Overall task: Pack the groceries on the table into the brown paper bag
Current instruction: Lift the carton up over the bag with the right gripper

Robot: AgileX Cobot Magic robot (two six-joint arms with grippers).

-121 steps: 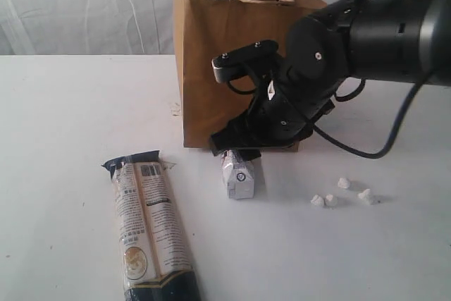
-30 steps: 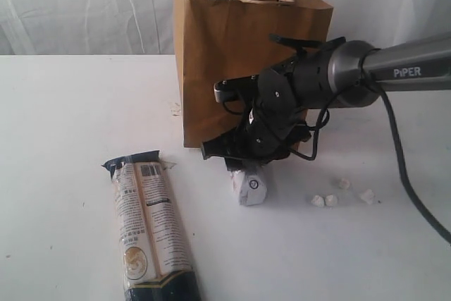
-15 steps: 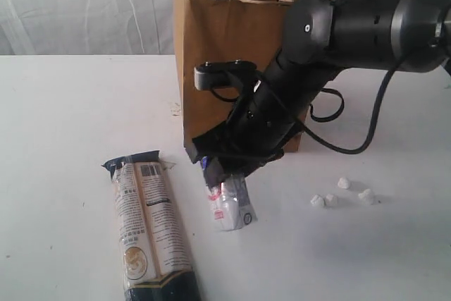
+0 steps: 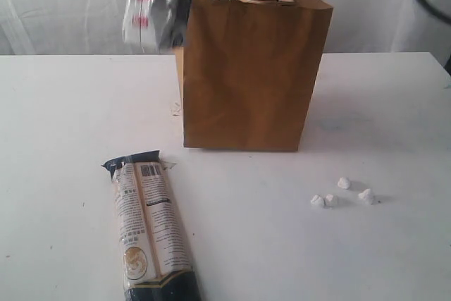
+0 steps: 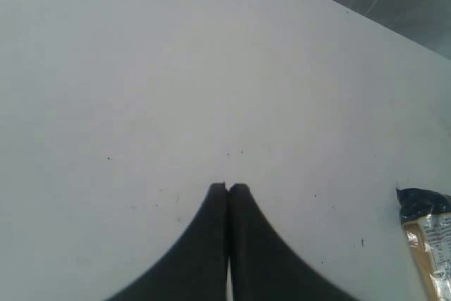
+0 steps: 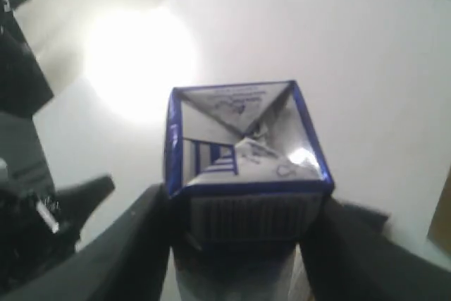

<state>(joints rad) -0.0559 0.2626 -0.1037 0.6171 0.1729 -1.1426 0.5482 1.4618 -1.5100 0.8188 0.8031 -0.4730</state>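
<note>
caution: the long cream-black packet lies on the table in front of the brown paper bag, unpacked. the small blue-white carton hangs above the bag's left top corner, outside its mouth; releasing here would likely drop it beside the bag. the right gripper is clamped on the carton's sides, raised above bag height. the left gripper is pressed together, empty, low over bare table.

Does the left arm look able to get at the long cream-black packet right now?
Probably yes: the packet lies uncovered on the table, in view beside the left gripper, whose jaws would first need opening.
</note>
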